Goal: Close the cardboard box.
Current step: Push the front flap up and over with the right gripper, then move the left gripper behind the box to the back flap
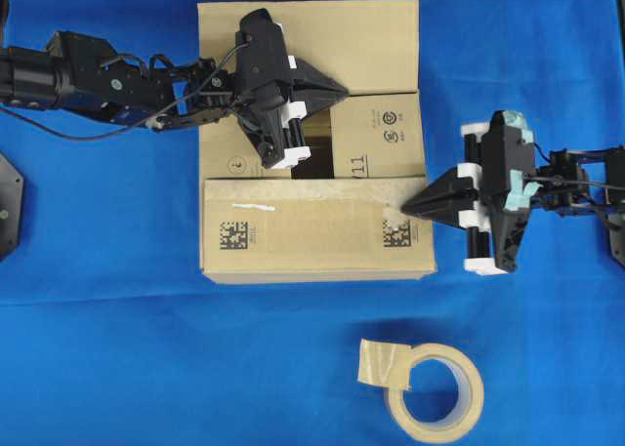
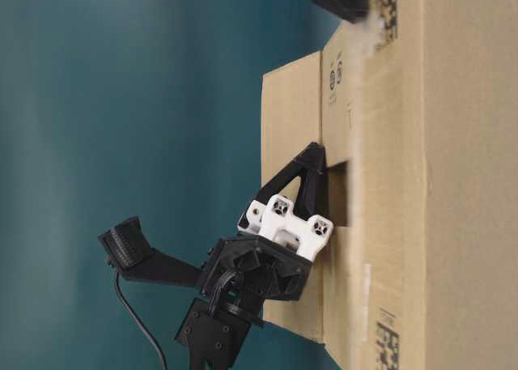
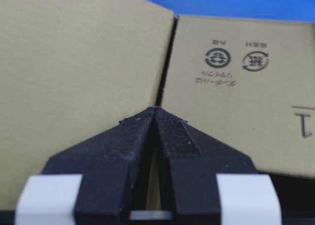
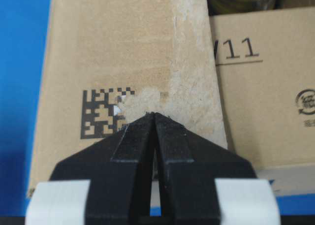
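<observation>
The cardboard box (image 1: 312,139) is plain tan-brown, printed with black square matrix codes near the flap toward the table's near edge, black round recycling marks and a black "11" on an inner flap, and a pale strip of old tape. The table (image 1: 98,348) is covered in bright blue cloth. The left hand (image 1: 337,90) and the right hand (image 1: 410,204) are both matte black with white blocks behind the fingers; the right one also carries pale teal patches. The tape roll (image 1: 435,392) is cream-beige.
</observation>
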Controlling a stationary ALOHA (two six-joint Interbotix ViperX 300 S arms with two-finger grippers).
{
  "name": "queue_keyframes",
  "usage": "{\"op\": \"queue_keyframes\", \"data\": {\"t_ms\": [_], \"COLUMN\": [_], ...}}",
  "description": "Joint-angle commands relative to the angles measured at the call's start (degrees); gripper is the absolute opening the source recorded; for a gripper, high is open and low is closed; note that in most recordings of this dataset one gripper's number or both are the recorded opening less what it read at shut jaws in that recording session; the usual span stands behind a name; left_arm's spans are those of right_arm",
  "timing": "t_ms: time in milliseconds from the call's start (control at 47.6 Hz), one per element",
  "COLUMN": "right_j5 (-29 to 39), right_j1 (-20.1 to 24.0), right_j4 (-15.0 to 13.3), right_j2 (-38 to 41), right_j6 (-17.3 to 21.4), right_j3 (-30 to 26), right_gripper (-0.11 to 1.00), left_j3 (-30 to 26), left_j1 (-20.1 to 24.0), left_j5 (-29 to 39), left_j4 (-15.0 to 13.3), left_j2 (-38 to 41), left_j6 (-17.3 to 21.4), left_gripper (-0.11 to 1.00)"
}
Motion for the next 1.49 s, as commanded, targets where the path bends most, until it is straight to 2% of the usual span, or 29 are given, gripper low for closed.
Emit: {"op": "queue_keyframes", "data": {"t_ms": [0,210,378,630,903,1092,1260,1470], "right_j5": [-0.3,-0.4,-0.6,-0.6,-1.1,-1.2,-1.6,-1.8], "right_j1": [0.0,0.0,0.0,0.0,0.0,0.0,0.0,0.0], "right_j4": [0.8,1.2,1.3,1.2,1.2,1.1,1.1,1.0], "right_j2": [1.1,1.1,1.1,1.1,1.1,1.1,1.1,1.2], "right_j6": [0.0,0.0,-0.1,-0.1,-0.1,-0.1,-0.4,-0.8], "right_j3": [-0.9,-1.1,-1.1,-1.3,-1.3,-1.3,-1.3,-1.3], "right_gripper": [0.0,0.0,0.0,0.0,0.0,0.0,0.0,0.0], "left_j3": [-0.5,-0.8,-1.3,-5.0,-10.5,-15.4,-18.8,-19.1], "left_j1": [-0.1,-0.1,-0.3,0.5,6.3,12.9,16.8,18.2], "left_j5": [-0.3,-0.2,1.8,12.7,23.8,32.7,39.8,43.5], "left_j4": [0.1,0.1,0.1,0.1,0.1,0.2,0.4,0.4], "left_j2": [-1.1,-1.7,-5.2,-13.5,-16.4,-14.3,-11.4,-7.8], "left_j6": [-0.1,-0.6,-0.8,0.4,5.4,5.7,6.0,6.0], "left_gripper": [0.0,0.0,0.0,0.0,0.0,0.0,0.0,0.0]}}
